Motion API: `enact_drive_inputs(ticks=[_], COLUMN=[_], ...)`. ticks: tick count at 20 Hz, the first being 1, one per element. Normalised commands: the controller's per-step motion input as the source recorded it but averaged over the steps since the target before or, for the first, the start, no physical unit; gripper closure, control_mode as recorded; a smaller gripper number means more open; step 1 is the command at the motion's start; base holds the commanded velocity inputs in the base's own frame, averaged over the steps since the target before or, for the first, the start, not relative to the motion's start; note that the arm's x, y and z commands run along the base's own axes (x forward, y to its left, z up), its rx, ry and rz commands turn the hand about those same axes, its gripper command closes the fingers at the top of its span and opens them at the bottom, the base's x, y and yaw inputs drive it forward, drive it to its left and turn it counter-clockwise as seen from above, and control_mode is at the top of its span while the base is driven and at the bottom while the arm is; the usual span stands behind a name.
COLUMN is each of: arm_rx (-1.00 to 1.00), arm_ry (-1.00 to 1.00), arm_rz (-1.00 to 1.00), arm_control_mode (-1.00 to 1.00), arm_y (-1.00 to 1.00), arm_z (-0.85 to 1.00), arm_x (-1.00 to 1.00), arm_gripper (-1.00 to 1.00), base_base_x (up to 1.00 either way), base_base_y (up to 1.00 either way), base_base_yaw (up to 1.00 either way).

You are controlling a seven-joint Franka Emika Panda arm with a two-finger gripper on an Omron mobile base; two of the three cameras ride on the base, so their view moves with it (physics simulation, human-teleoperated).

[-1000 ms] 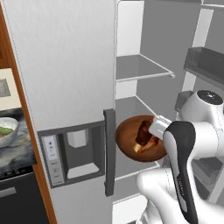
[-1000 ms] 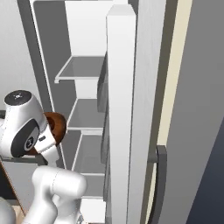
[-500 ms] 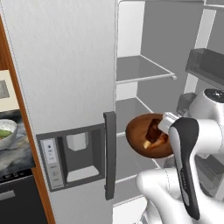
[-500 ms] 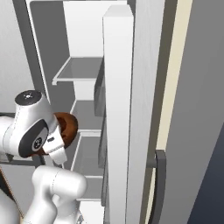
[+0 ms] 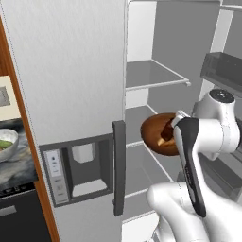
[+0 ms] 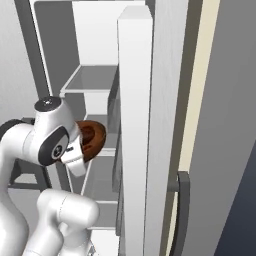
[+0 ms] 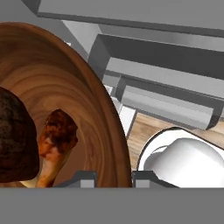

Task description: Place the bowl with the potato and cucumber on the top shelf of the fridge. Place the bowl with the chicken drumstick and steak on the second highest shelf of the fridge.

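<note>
A: Progress check: where is the wooden bowl (image 5: 160,134) with the meat?

B: It hangs in the claw (image 7: 113,178), whose jaws sit narrow and pinch the bowl's rim, one tip inside and one outside. The chicken drumstick (image 7: 54,142) and the steak (image 7: 15,138) lie in it. In the left base view the bowl floats in front of the open fridge, roughly level with the second highest shelf (image 5: 144,118), and touches no shelf.

A: So that bowl is not yet placed?

B: Not yet; it looks about to go onto that shelf, judging by its height.

A: And the other bowl?

B: The pale bowl with the potato and cucumber (image 5: 6,143) sits on the dark tabletop (image 5: 19,170) left of the fridge, green showing inside. The top shelf (image 5: 153,75) is bare, so that half of the job remains; the potato is too small to make out
</note>
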Motion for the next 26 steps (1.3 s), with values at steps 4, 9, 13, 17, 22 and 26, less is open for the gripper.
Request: enact_drive_inputs(ticks=[4, 9, 13, 17, 22, 26], arm_rx=[0.04, 0.1, 0.01, -0.05, -0.03, 0.0], arm_ry=[-0.02, -0.06, -0.05, 0.0, 0.0, 0.0], arm_rz=[-0.08, -0.04, 0.0, 0.0, 0.0, 0.0], arm_control_mode=[-1.0, -1.0, -1.0, -1.0, -1.0, -1.0], arm_y=[-0.04, -0.04, 0.0, 0.0, 0.0, 0.0], arm_z=[-0.08, -0.27, -0.24, -0.11, -0.18, -0.17], arm_x=[0.5, 0.26, 0.38, 0.47, 0.49, 0.4], arm_gripper=[1.0, 1.0, 1.0, 1.0, 1.0, 1.0], base_base_x=[0.0, 0.0, 0.0, 0.0, 0.0, 0.0], base_base_y=[0.0, 0.0, 0.0, 0.0, 0.0, 0.0], base_base_yaw=[0.0, 0.0, 0.0, 0.0, 0.0, 0.0])
